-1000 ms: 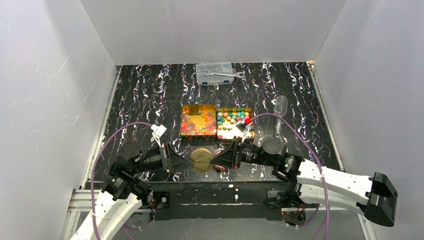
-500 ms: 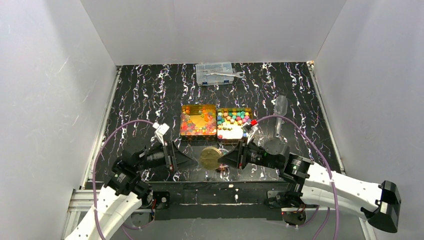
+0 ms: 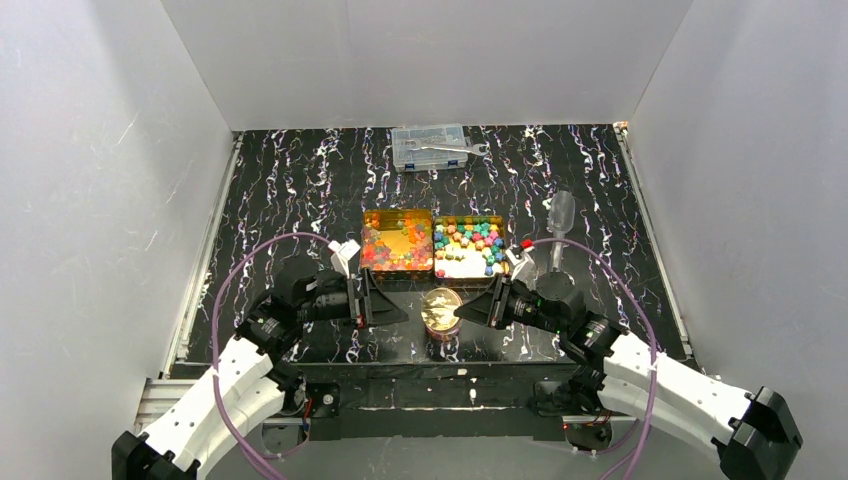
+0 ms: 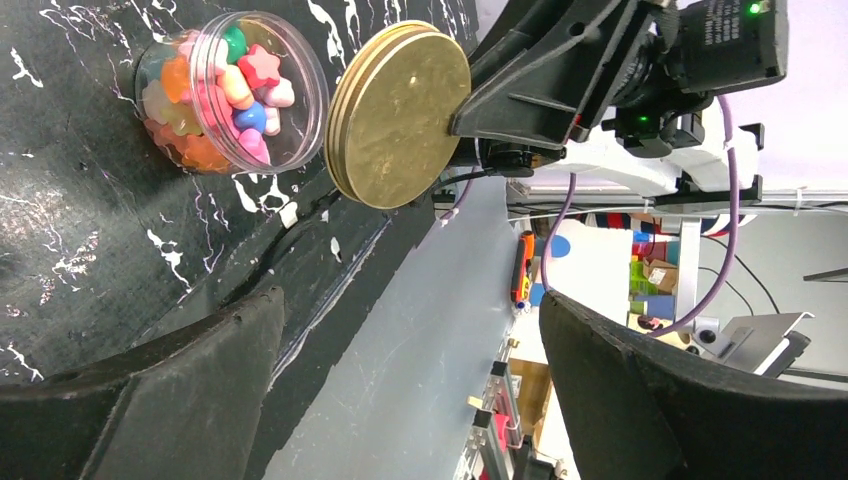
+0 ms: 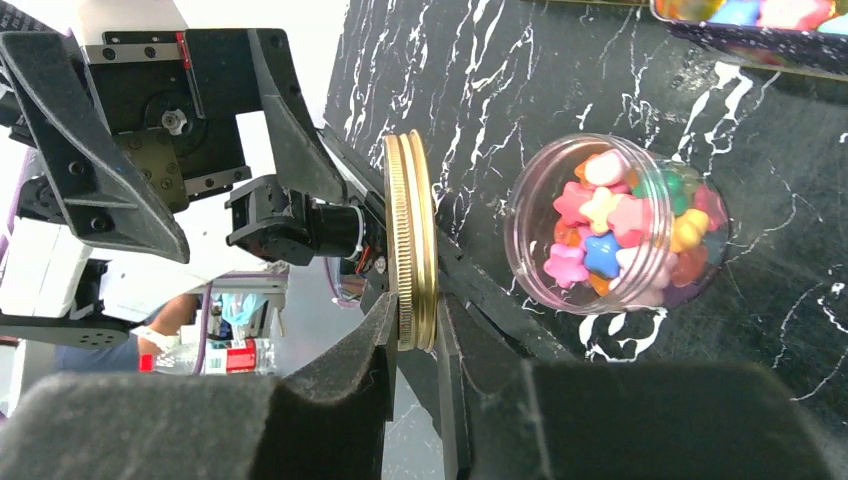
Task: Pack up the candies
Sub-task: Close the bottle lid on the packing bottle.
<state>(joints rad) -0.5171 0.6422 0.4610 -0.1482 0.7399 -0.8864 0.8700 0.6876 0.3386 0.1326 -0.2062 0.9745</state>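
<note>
A small clear jar (image 4: 232,90) (image 5: 620,225) of star-shaped candies stands open on the black marbled table near the front edge. My right gripper (image 5: 415,335) (image 3: 462,315) is shut on the rim of a gold lid (image 5: 410,240) (image 4: 400,115) (image 3: 441,308). The lid hangs close to the jar's mouth but apart from it. Left of the lid, my left gripper (image 3: 390,308) (image 4: 410,340) stands wide open with nothing between its fingers. Behind them, one tin (image 3: 397,240) holds glossy red, orange and yellow candies and another (image 3: 468,245) holds pastel ones.
A clear compartment box (image 3: 430,147) with a wrench on it sits at the back. A clear glass-like vessel (image 3: 561,215) stands right of the tins. White walls close in the table on three sides. Both purple cables loop over the front corners.
My left gripper opened, let go of the gold lid and came down a little. The right gripper carried the lid right, over the jar.
</note>
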